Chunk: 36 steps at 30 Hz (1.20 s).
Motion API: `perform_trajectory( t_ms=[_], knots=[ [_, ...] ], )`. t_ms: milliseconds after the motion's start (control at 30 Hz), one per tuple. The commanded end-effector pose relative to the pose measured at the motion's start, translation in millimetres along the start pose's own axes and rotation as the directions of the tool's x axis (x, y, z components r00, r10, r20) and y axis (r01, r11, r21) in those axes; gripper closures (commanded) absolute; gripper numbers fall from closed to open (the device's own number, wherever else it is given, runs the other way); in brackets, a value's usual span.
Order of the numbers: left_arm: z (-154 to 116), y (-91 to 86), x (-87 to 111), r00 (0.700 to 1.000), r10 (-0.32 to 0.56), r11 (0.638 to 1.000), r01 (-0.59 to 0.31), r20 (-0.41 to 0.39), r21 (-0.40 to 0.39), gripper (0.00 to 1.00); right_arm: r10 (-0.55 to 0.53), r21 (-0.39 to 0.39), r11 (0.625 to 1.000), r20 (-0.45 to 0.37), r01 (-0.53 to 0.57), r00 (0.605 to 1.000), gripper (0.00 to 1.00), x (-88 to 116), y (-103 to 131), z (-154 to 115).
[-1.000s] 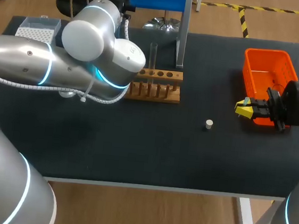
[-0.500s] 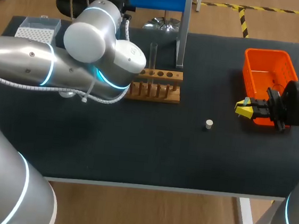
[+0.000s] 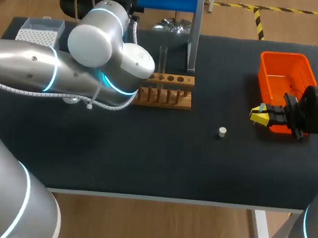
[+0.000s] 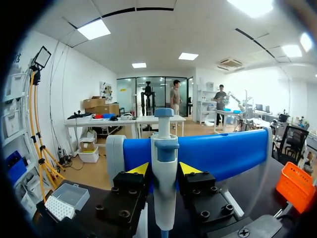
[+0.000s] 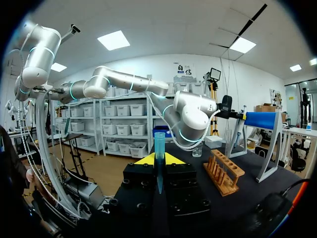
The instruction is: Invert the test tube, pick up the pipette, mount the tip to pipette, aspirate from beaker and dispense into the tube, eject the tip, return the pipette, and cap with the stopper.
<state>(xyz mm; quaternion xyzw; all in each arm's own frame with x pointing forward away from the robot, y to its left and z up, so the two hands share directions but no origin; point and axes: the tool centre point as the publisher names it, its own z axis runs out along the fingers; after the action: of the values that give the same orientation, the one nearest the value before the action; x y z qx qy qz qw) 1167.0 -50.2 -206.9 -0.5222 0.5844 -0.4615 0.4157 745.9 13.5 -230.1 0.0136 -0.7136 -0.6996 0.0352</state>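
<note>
The left gripper [image 4: 164, 169] is clamped on the pipette [image 4: 164, 144], which stands upright between its fingers, just before the blue stand [image 4: 228, 153]. The right gripper [image 5: 159, 159] grasps a blue tip [image 5: 159, 141] upright between its fingers. The rack [image 5: 225, 173] with the test tube [image 3: 162, 58] stands ahead of it, well apart.

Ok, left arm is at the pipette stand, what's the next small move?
Probably lift the pipette up off the blue stand: the left gripper looks shut on it, and the right gripper holds the tip ready for mounting.
</note>
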Motion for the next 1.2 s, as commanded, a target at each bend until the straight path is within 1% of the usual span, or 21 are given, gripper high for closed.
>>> perform_trajectory(
  t_ms=[33,100,200,267,300,533,900,1000,1100,1200],
  knots=[
    [3,2.2,0.5,1.000,-0.002,1.000,0.002,-0.001,0.007,0.68,-0.001,0.003,1.000,0.003,0.001,1.000,1.00,1,1,0],
    [3,2.2,0.4,1.000,-0.001,1.000,0.001,-0.002,0.006,0.74,-0.001,0.003,1.000,0.003,0.001,1.000,1.00,1,1,0],
    [4,2.3,0.3,1.000,-0.001,1.000,0.001,-0.001,0.006,0.78,-0.001,0.003,1.000,0.003,0.001,1.000,1.00,1,1,0],
    [4,2.1,-0.1,1.000,-0.002,1.000,0.002,-0.001,0.007,0.94,-0.001,0.003,1.000,0.003,0.001,1.000,1.00,1,1,0],
    [4,1.8,-0.3,1.000,-0.002,1.000,0.002,0.000,0.007,1.00,-0.001,0.003,1.000,0.003,0.001,1.000,1.00,1,1,0],
    [0,-6.4,-0.5,1.000,0.004,1.000,-0.004,0.001,0.018,1.00,-0.001,0.003,1.000,0.003,0.001,1.000,1.00,1,1,0],
    [-7,-36.2,-1.8,0.999,0.041,0.998,-0.041,0.005,0.053,1.00,-0.001,0.003,1.000,0.003,0.001,1.000,1.00,1,1,0],
    [-11,-39.2,0.0,0.999,0.051,0.997,-0.051,-0.006,0.051,1.00,-0.001,0.003,1.000,0.003,0.001,1.000,1.00,1,1,0],
    [-22,-42.8,5.2,0.997,0.072,0.997,-0.070,-0.040,0.040,1.00,-0.001,0.003,1.000,0.003,0.001,1.000,1.00,1,1,0],
    [-34,-46.4,6.3,0.995,0.064,0.997,-0.061,-0.077,0.044,1.00,-0.001,0.003,1.000,0.003,0.001,1.000,1.00,1,1,0]
  ],
)
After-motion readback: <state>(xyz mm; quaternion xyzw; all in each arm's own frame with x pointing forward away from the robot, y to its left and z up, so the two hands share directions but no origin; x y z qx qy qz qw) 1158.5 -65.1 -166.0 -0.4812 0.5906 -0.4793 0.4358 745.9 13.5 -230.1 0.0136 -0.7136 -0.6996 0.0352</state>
